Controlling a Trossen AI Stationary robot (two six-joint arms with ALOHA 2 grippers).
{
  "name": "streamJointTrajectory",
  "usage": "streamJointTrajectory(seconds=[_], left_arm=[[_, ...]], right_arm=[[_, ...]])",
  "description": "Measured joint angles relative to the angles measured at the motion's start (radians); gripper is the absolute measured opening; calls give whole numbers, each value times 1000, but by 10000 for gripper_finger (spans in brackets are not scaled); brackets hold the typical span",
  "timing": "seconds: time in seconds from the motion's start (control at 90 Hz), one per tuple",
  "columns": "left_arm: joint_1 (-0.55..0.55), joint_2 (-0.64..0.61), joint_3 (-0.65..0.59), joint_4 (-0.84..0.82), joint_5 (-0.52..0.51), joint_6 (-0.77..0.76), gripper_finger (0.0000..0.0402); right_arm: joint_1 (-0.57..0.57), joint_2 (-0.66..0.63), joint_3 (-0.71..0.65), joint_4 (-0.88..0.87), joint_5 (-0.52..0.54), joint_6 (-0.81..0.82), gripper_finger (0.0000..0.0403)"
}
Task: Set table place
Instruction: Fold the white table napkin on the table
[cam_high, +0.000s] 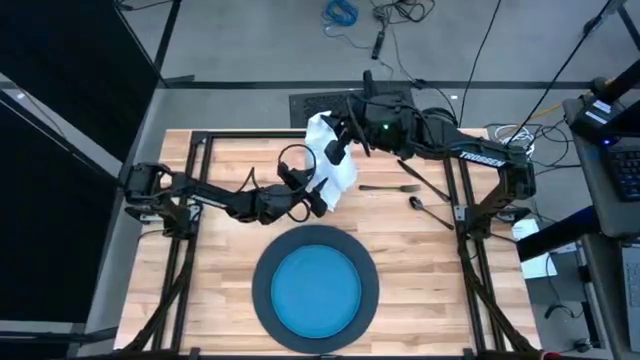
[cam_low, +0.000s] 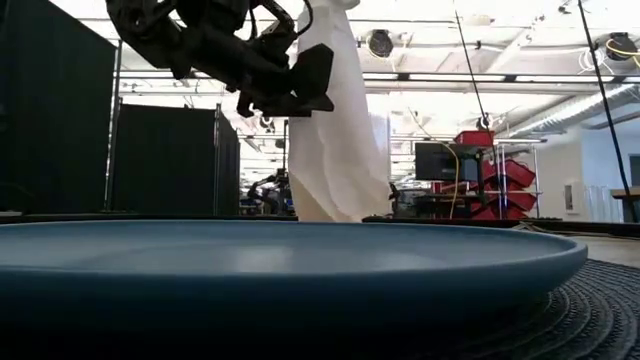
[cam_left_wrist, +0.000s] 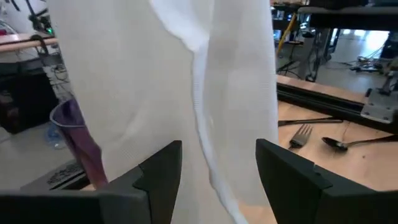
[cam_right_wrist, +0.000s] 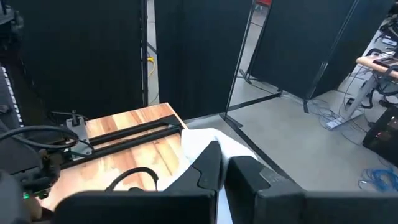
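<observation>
— High view: where's the white cloth napkin (cam_high: 334, 152)?
— Hanging beyond the blue round plate (cam_high: 317, 291) — right gripper (cam_high: 349, 133) pinches it; left gripper (cam_high: 322, 196) gapes around it. "TROSSEN" marks the right arm.

A robotics lab: black curtain partitions (cam_right_wrist: 186, 50), floor cables (cam_high: 340, 14), red bins (cam_low: 500, 190).

The hanging napkin (cam_left_wrist: 186, 93) hides most of the purple cup (cam_left_wrist: 78, 140) in the left wrist view. From above, the knife cannot be told. The blue plate (cam_low: 280, 260) blocks the low view's desk.
</observation>
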Motion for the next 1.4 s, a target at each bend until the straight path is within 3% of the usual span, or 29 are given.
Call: streamJointTrajectory(seconds=[0.089,0.211,0.3,0.444,0.622,0.933,1.178,1.4], left_arm=[[-1,0,0,-27,5,1,131],[0,0,0,-55,33,10,30],[0,0,0,-32,44,42,7],[-7,-14,0,-31,46,91,0],[-57,-116,0,-75,40,140,0],[-219,-446,0,-305,-284,344,0],[-273,-696,0,-452,-359,373,0],[-279,-826,0,-568,-375,371,0]], right_arm=[[-3,0,0,0,1,0,0],[-4,0,0,-1,2,0,0],[-4,0,0,-2,2,0,0],[-4,0,0,-24,3,-2,0],[-11,-5,0,-71,9,-3,0],[-38,-83,0,-93,13,23,0],[-26,-79,1,-176,2,68,0],[-1,-83,1,-169,2,71,0]])
